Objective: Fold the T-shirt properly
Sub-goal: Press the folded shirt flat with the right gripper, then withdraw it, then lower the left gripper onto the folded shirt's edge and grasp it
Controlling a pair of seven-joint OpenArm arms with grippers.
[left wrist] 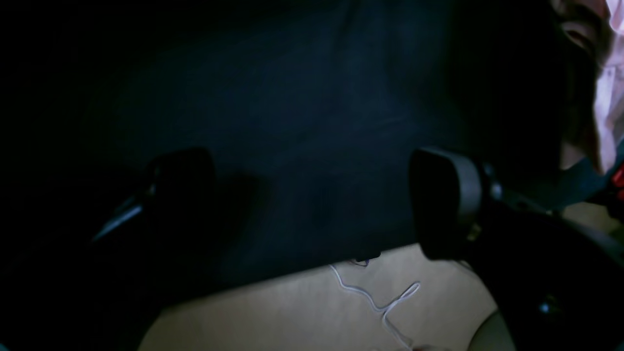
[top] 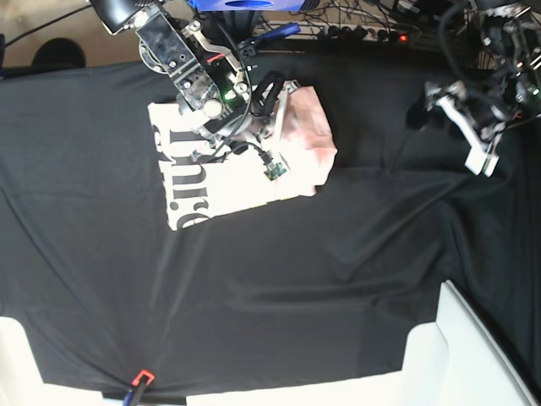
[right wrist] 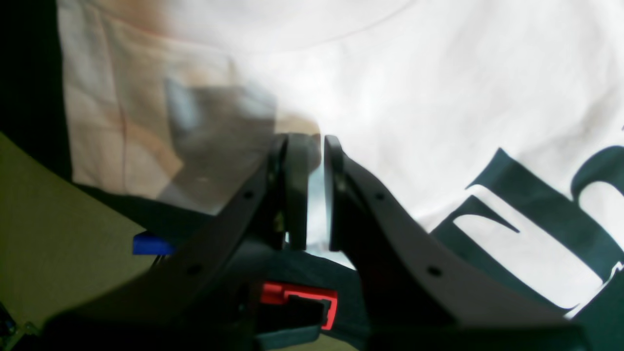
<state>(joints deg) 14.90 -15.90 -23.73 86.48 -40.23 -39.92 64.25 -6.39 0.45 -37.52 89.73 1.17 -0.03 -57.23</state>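
The pale pink T-shirt [top: 228, 165] lies partly folded at the back left of the black table cloth [top: 296, 271]. Its big black lettering [top: 173, 169] faces up and a plain pink flap [top: 308, 127] is turned over on the right. My right gripper [top: 272, 91] is lowered onto the shirt. In the right wrist view, the right gripper [right wrist: 316, 141] is shut to a thin slit on the T-shirt [right wrist: 414, 97]; I cannot tell whether any fabric is pinched. My left gripper [top: 461, 118] is far to the right, clear of the shirt. It [left wrist: 312, 200] stands wide open over bare cloth.
A red and blue clamp and cables [top: 372, 34] are at the back edge. White bins stand at the front right [top: 473, 355] and front left [top: 13, 355]. The left wrist view shows the table edge with beige floor and a white cable [left wrist: 375, 302] below.
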